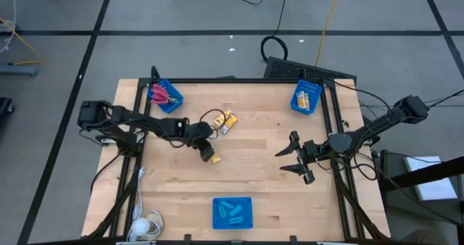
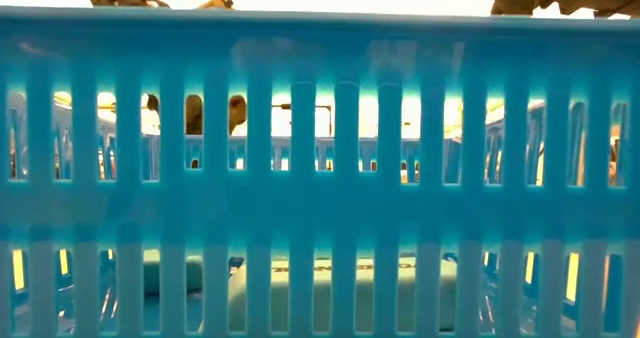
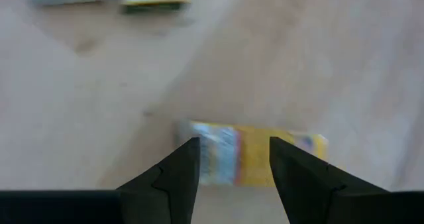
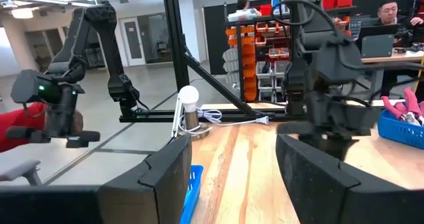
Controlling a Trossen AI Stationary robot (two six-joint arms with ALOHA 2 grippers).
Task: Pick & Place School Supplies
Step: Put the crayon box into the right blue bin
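Yellow pack sits between the released left end effector's fingers; two more packs lie near.

Floor: grey floor showing dark lines.
Shelving: orange bins sitting on racks.
Cables: trailing over floor.

A blue slotted bin wall fills the view, light-blue pieces inside.

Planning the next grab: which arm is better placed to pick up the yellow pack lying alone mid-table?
Left. Its claw is open right over the yellow pack, fingers either side. The right claw hangs open well away.
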